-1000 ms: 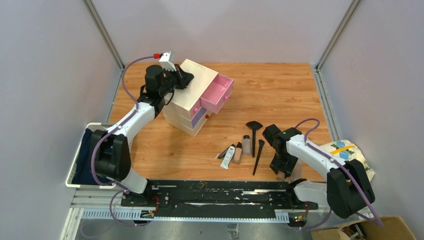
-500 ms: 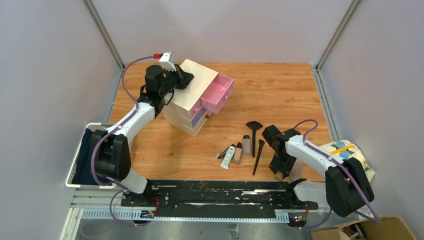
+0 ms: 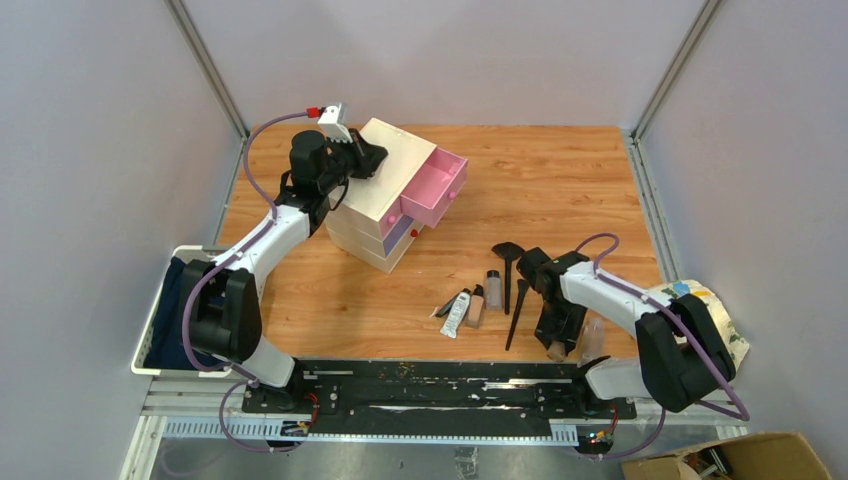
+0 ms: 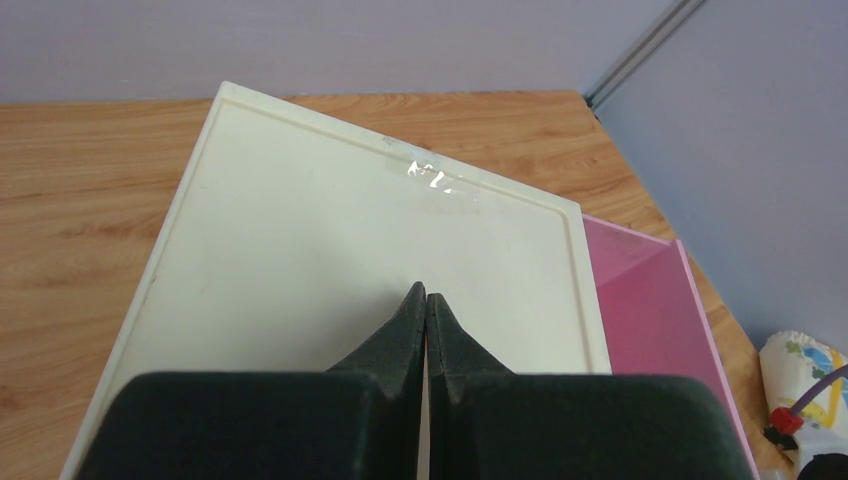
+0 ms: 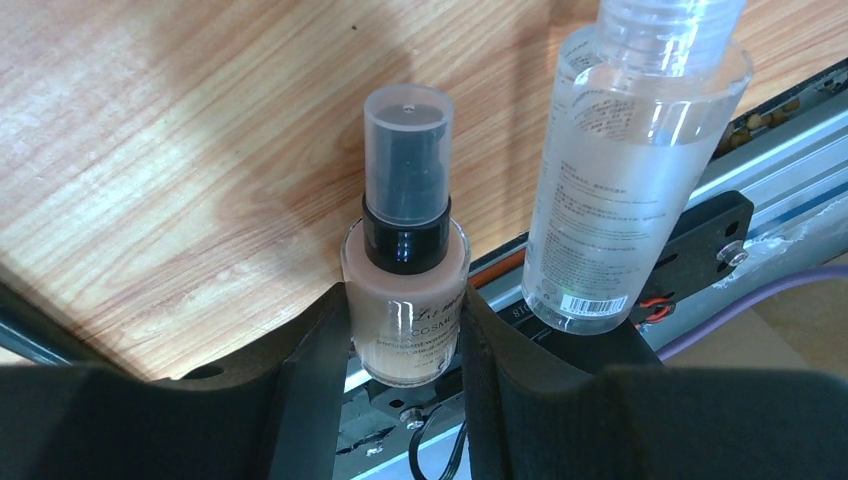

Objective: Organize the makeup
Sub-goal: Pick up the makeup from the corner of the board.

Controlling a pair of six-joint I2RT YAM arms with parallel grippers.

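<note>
We list: one round glass bottle of beige foundation (image 5: pixel 405 300), with clear cap and black collar, clasped on both sides by the right gripper (image 5: pixel 405 335) at the wooden table's (image 5: pixel 150 150) near edge, base visible. Just beside it stands a frosted clear plastic bottle (image 5: pixel 620 180), top cut off. The right forearm has shifted leftward since before. The left gripper (image 4: pixel 426 300), pinched shut, sits over the smooth cream box (image 4: pixel 300 240).

Four bottles (image 3: pixel 476 304) (image 3: pixel 492 288) (image 3: pixel 556 350) (image 3: pixel 594 340), two brushes (image 3: pixel 507 280) (image 3: pixel 517 315), one tube (image 3: pixel 456 314), one drawer box (image 3: pixel 395 170).

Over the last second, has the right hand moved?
Yes. The right hand, clasping the foundation bottle, shifted slightly left, toward the slim black brush, which stayed put.
</note>
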